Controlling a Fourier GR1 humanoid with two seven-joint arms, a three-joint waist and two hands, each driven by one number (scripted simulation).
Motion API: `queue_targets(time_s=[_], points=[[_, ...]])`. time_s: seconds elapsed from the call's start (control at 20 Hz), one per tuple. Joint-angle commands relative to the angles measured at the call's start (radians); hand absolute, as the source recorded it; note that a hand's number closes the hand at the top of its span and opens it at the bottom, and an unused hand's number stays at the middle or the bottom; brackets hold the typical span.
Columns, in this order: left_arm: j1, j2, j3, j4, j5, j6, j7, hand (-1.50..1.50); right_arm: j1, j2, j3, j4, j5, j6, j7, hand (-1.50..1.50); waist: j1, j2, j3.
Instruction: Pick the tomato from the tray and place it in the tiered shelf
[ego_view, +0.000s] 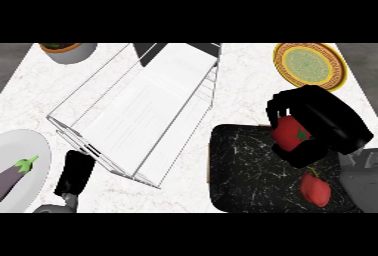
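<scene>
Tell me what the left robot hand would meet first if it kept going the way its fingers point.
Probably the tiered shelf. The left robot hand, at the lower left, points up and slightly right toward the shelf's near lower corner, just ahead of it. Height is unclear from this steep view, so it might pass over.

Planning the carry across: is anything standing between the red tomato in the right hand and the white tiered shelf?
Nothing visible does. The right hand curls round the red tomato above the black marbled tray; bare white marble counter separates the tray from the white wire tiered shelf. The small red fruit lies on the tray, off that path.
</scene>
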Motion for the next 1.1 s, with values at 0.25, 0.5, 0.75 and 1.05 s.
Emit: queue_targets(time_s=[0.25, 0.5, 0.75, 1.05], points=[[-0.002, 0.012, 0.008, -0.032, -0.005, -0.029, 0.023, 0.00, -0.243, 0.095, -0.245, 0.042, -0.273, 0.082, 0.072, 1.50, 0.018, 0.004, -0.001], [-0.016, -0.007, 0.015, -0.024, -0.012, -0.043, 0.025, 0.00, -0.418, 0.155, -0.225, 0.160, -0.208, 0.072, 0.152, 1.50, 0.017, 0.004, -0.001], [-0.012, -0.011, 0.015, -0.074, -0.010, -0.040, 0.070, 0.00, -0.614, 0.271, -0.182, 0.283, -0.128, -0.005, 0.269, 1.50, 0.027, 0.004, -0.002], [-0.009, -0.022, 0.013, -0.002, -0.040, -0.047, -0.008, 0.00, -0.754, 0.377, -0.137, 0.602, -0.010, -0.121, 0.146, 1.50, 0.036, 0.010, -0.002]])
